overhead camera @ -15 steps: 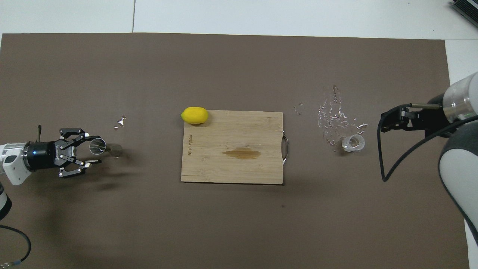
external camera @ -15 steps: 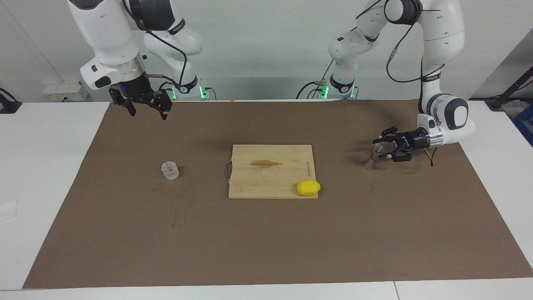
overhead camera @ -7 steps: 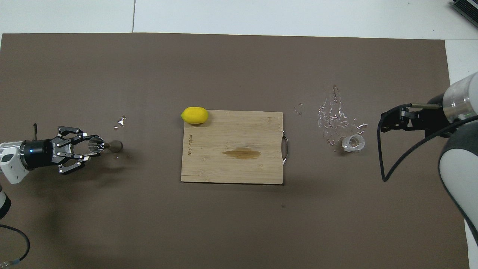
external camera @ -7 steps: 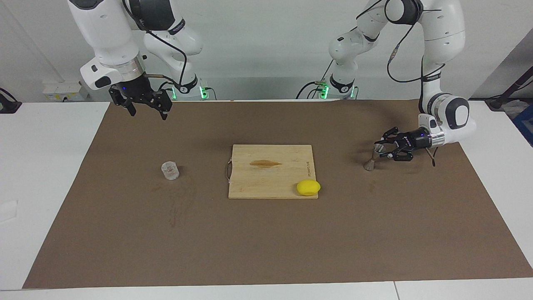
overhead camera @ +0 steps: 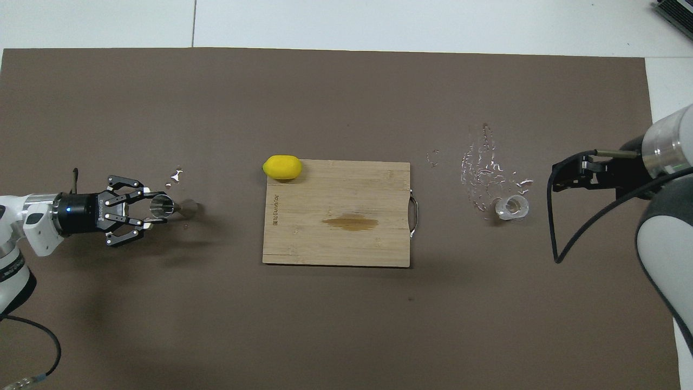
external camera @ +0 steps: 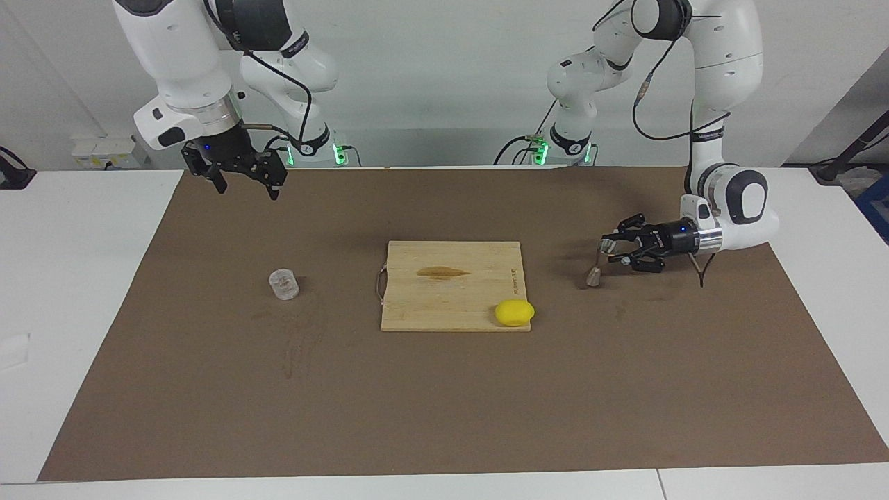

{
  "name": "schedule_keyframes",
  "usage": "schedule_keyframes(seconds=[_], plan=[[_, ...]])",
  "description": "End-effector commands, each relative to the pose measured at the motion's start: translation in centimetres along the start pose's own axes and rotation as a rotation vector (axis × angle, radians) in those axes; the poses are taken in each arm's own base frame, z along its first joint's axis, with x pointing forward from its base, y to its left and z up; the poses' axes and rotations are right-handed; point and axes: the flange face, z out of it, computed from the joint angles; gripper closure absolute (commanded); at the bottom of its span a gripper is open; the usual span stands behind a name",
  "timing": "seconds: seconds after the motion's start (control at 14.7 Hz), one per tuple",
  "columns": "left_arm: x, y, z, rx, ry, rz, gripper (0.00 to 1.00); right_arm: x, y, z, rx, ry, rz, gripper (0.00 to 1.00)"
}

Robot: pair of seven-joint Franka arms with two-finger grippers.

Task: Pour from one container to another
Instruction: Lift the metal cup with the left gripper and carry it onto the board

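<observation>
While the right gripper [external camera: 244, 182] is waiting spread wide above the mat's robot-side edge, the left gripper [external camera: 605, 248] is pinching the metal jigger [external camera: 594, 275] and holding it upright over the brown mat [external camera: 444, 403], beside the cutting board [external camera: 451, 285]. Toward the right arm's end, the glass tumbler [external camera: 283, 284] is standing among spilled droplets [overhead camera: 482, 168].

A lemon [overhead camera: 282, 167] touches the cutting board [overhead camera: 335, 238] (stained) on brown mat [overhead camera: 325, 325].

Two glossy white arms [external camera: 722, 62] with dark joint bands, silver wrist rings, looping black cables and black linkage heads.
</observation>
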Motion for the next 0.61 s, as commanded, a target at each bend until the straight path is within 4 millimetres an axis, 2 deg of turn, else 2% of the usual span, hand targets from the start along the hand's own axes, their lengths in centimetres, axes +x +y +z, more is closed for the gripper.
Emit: schedule_keyframes(seconds=[0.0, 0.2, 0.54], plan=[[2.9, 0.3, 4.2, -0.031, 0.034, -0.010, 0.81, -0.4, 0.5, -0.1, 0.000, 0.016, -0.015, 0.00], [3.3, 1.0, 9.7, -0.042, 0.102, -0.030, 0.81, -0.4, 0.5, -0.1, 0.000, 0.016, -0.015, 0.00], [3.7, 0.9, 15.8, -0.038, 0.101, -0.068, 0.80, -0.4, 0.5, 0.0, 0.000, 0.015, -0.015, 0.00]])
